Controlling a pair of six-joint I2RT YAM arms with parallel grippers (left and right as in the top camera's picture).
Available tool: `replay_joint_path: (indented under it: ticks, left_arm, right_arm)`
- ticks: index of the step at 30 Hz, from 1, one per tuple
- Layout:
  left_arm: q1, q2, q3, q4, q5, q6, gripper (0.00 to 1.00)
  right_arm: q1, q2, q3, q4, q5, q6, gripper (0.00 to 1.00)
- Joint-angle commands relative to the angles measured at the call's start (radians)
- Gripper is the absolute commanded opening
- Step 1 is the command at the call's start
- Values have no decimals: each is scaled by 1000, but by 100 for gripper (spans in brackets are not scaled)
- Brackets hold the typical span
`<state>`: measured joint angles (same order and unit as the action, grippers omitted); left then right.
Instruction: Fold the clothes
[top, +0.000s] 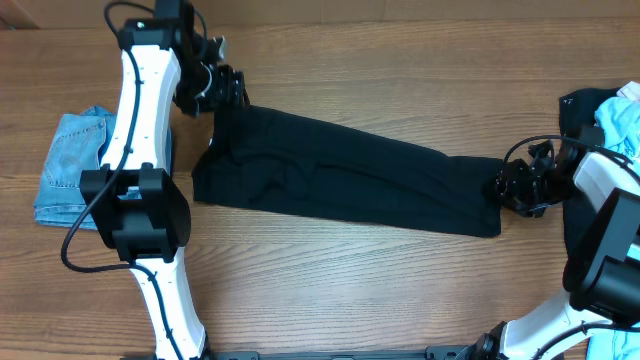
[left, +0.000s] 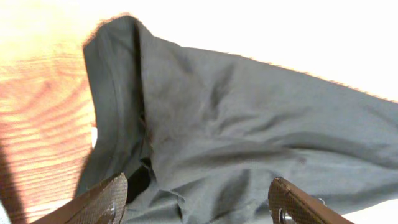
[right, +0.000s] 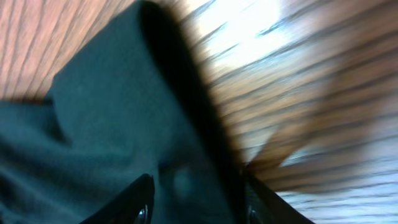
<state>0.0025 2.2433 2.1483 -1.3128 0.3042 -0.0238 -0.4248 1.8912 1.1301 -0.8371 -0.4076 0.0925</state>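
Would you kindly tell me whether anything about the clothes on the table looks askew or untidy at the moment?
The black garment lies slanted across the table, not square to its edges, and its end near the left gripper is bunched and creased. Nothing looks torn or spilled.

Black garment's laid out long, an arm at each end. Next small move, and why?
Probably lift the left gripper straight up, clear of the black garment. Its fingers stand wide apart over that end, gripping nothing, and the garment already lies stretched long on the table toward the right gripper. Clearing should let it pick a fold corner.
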Motion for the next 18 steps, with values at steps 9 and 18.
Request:
replay_joint_path:
  ticks: [9,18]
  left_arm:
    - [5,1,206,-103,29,2,75]
    - [5,1,206,-113,29,2,73]
  right_arm:
    - [56,-56,99,-84,-34,-14,4]
    - [47,-122,417,-316,239,-11,4]
